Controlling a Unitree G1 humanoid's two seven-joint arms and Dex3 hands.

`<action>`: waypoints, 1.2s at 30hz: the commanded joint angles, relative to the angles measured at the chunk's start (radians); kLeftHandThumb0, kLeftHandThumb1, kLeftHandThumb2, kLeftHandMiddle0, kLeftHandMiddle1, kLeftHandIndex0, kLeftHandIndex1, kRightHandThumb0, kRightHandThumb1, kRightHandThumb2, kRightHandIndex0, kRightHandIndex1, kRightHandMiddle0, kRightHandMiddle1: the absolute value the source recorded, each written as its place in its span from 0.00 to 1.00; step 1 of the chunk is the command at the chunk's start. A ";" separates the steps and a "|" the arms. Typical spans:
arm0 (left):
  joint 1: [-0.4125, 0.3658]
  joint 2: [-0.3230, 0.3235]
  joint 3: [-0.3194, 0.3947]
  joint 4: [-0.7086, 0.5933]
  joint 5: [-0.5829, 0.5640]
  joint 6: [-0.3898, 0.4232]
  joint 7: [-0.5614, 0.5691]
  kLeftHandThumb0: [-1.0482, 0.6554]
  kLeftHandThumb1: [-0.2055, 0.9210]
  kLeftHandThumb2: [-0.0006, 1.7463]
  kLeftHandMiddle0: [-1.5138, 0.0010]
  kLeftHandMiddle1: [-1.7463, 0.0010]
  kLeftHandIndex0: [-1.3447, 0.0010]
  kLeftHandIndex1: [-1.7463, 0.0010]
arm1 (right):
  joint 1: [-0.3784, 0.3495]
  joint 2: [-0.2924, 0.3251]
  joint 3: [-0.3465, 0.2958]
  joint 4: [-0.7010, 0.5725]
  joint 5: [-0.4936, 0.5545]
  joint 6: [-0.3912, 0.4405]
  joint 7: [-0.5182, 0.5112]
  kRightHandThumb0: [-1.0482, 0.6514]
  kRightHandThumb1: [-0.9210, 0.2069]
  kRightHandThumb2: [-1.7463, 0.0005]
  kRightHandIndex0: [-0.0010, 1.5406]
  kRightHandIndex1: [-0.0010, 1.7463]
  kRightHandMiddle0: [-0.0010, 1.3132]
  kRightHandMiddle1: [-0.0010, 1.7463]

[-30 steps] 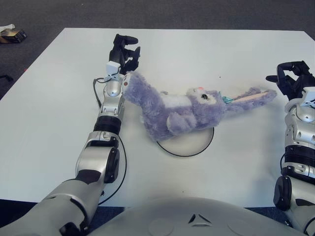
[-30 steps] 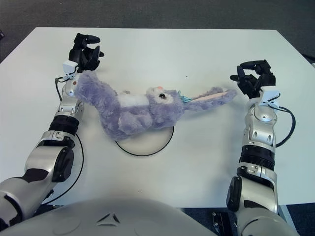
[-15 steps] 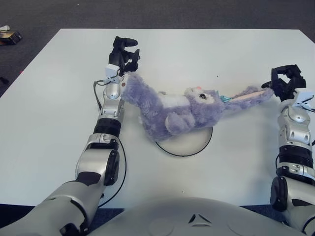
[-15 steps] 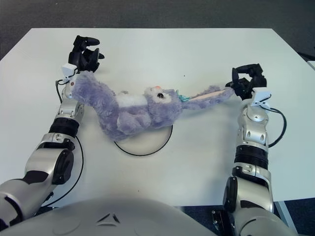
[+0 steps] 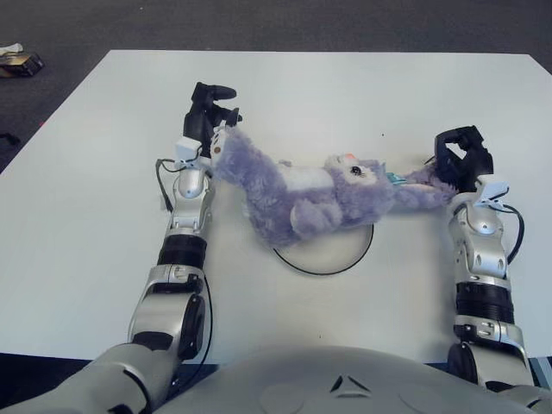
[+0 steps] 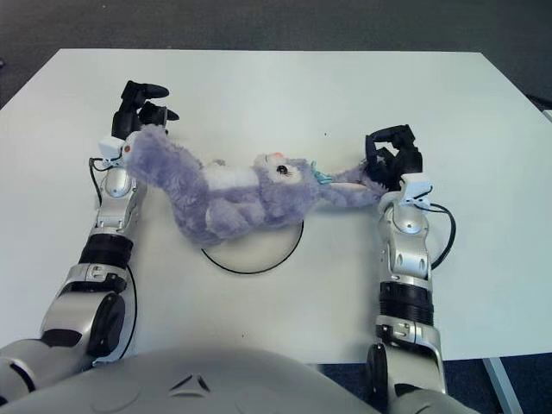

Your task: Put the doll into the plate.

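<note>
While stretched between each robot hand [image 5: 210, 110] [image 5: 460, 161], doll [image 5: 306, 197] overlaps plate [image 5: 332, 252]

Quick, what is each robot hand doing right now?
Left hand: beside the leg end of the fluffy purple bunny doll; grip cannot be told.
Right hand: at the doll's ear tips; grip cannot be told.

doll [image 5: 293, 194]: lavender-purple fur, white chest patch, pink nose and inner ear, teal bit at the base of the ears
plate [image 5: 332, 250]: white, thin black rim
table [image 5: 86, 198]: plain white
left hand [image 5: 210, 108]: black fingers, silver wrist
right hand [image 5: 461, 159]: black fingers, silver forearm, black bands
floor [image 5: 259, 21]: dark grey
</note>
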 commanded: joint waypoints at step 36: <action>0.204 -0.077 0.004 -0.256 -0.019 0.151 0.048 0.61 0.90 0.34 0.73 0.06 0.82 0.14 | 0.055 0.190 0.105 -0.030 -0.096 -0.132 -0.202 0.41 0.01 0.71 0.47 1.00 0.17 1.00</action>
